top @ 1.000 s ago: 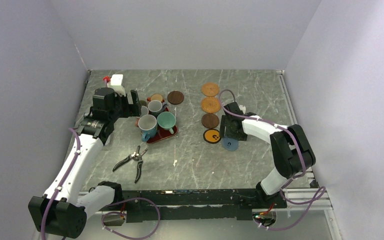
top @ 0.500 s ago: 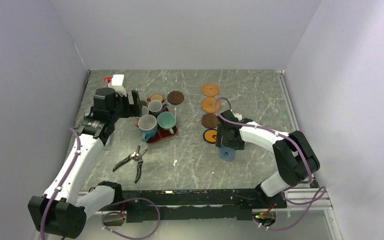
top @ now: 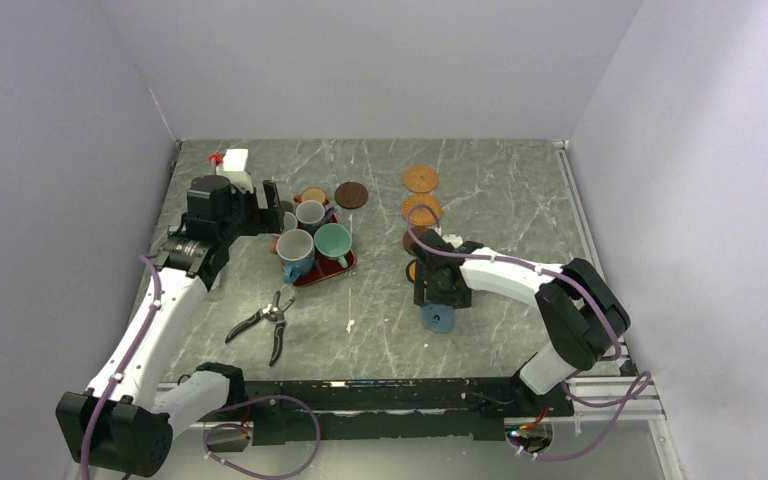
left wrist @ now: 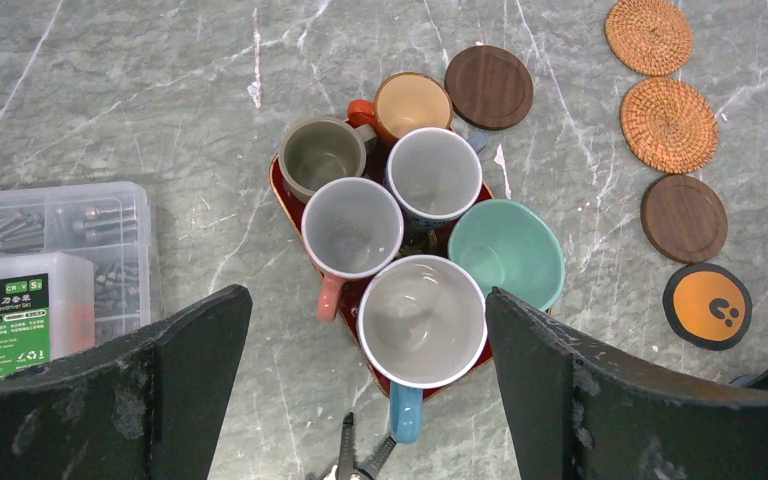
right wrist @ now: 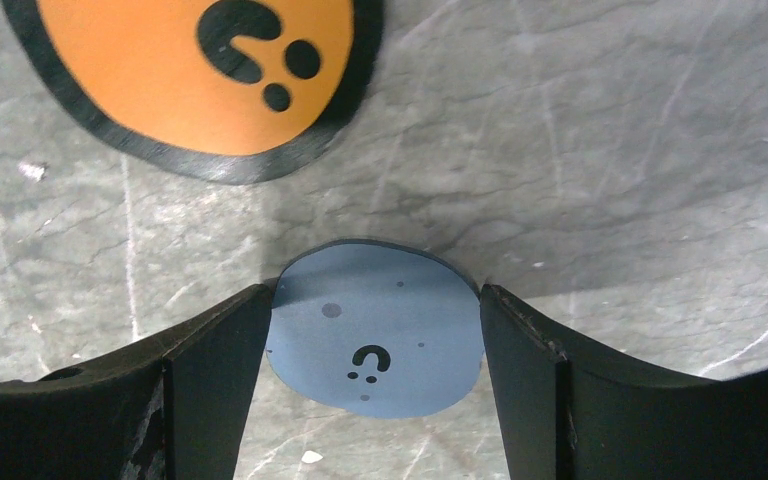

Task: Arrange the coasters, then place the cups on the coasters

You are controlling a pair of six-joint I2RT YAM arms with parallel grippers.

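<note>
Item: pliers (top: pixel 263 325) near left; red tray (top: pixel 312 279) of cups (left wrist: pixel 422 320) far left. Orange-faced coaster (right wrist: pixel 190 70) just beyond my right gripper (right wrist: pixel 375 300), pinching blue coaster (right wrist: pixel 375 345) by its edges.

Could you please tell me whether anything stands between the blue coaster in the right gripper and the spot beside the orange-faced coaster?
Nothing visible does. The blue coaster is held in the right gripper, and only bare table lies between it and the orange-faced coaster.
</note>
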